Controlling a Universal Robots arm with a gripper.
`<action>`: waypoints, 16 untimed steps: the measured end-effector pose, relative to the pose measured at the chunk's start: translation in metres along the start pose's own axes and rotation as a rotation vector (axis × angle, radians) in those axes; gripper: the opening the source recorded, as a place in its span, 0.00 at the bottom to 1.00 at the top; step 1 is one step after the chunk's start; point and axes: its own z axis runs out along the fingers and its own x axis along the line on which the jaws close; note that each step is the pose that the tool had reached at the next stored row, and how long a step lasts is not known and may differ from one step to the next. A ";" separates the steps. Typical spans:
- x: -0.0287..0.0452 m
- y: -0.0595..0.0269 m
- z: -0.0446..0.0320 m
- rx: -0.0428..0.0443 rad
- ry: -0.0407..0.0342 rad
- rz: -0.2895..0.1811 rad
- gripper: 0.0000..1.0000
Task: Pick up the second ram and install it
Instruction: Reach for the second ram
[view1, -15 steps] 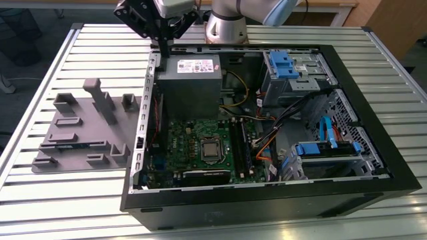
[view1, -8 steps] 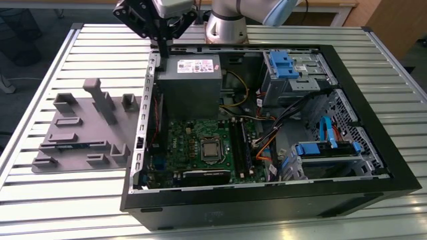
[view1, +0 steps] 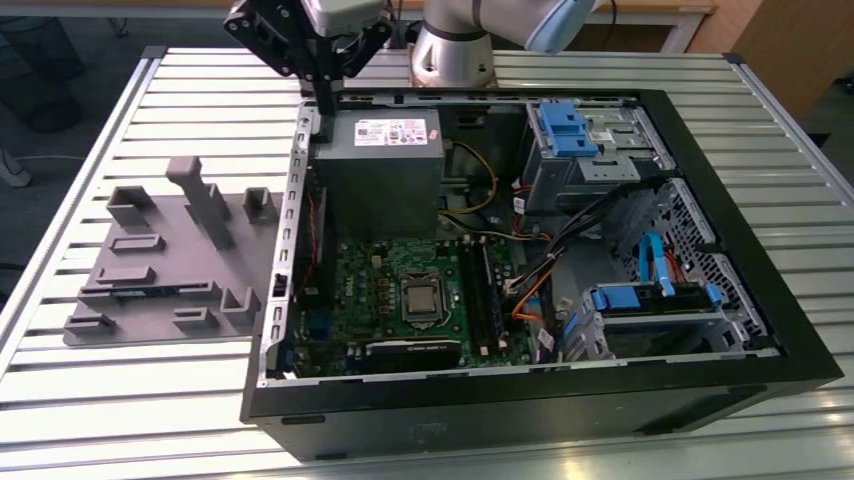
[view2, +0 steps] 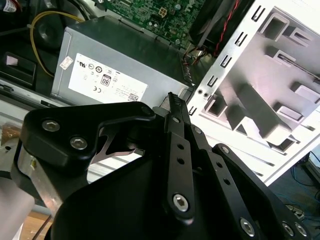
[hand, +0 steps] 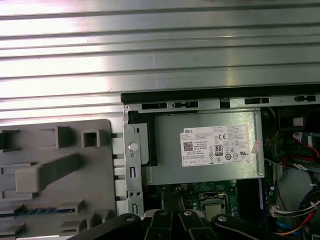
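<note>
fingers (view2: 179, 150) pressed together, empty. gripper (view1: 324, 108) hangs over psu (view1: 380, 170) at case (view1: 534, 400) corner. ram (hand: 35, 212) on edge in tray (view1: 100, 262) slot, well apart from gripper. judged light, stiff, fragile; pinch flat faces near upper edge, mid-length, gently.

Second ram (hand: 31, 212), slim blue circuit-board stick, seen edge-on, seated lengthwise in a slot of the gray plastic holder tray (hand: 100, 150)

Your ribbed metal surface (view1: 187, 95) gleams pale under bright overhead light. Off its edge on the exterior view's left you have dark grey floor (view1: 54, 160). Wooden furniture (view1: 794, 45) stands past the far corner on the exterior view's right.
</note>
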 end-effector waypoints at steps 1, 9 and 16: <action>0.0002 0.0000 0.0000 0.0001 0.0000 0.000 0.11; 0.0021 -0.0002 0.0000 0.0000 0.0000 0.000 0.11; 0.0036 -0.0003 0.0000 0.0000 0.0000 0.000 0.11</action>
